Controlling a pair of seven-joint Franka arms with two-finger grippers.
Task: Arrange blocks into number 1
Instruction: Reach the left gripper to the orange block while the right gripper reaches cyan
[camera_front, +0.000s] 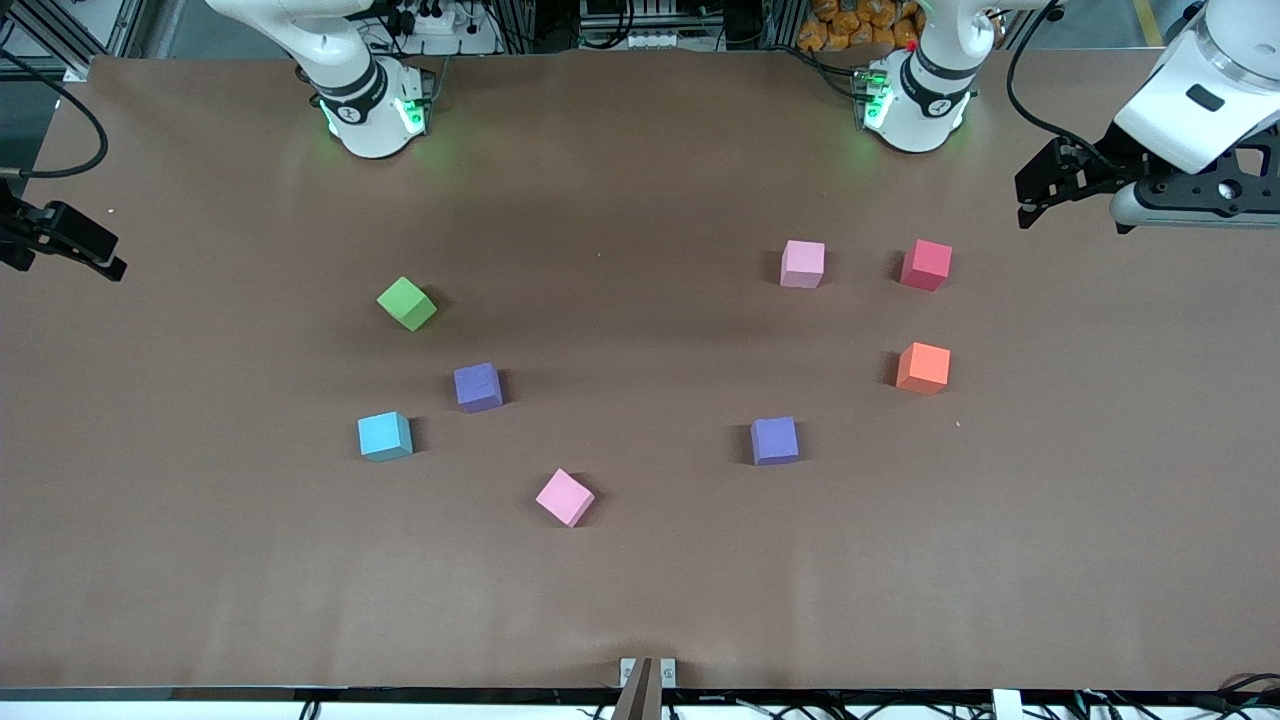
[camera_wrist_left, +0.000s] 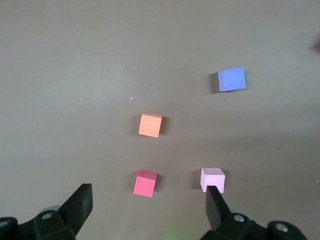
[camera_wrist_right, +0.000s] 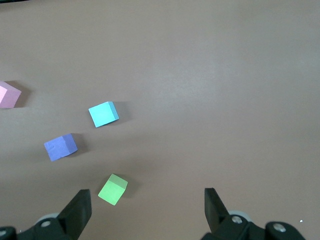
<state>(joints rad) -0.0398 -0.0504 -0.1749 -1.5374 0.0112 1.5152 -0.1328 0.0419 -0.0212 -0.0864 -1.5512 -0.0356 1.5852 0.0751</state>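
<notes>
Several scattered blocks (camera_front: 775, 441) (matte, plain-coloured)

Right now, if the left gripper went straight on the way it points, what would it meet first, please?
Probably the bare table: the left gripper, open, looks down on it, with the red cube nearest its line between the fingers and the pink cube by one fingertip. Depth is unclear.

arms (camera_front: 350, 70): white, black bands | bases: green lights | tool (camera_front: 1040, 185): black
</notes>
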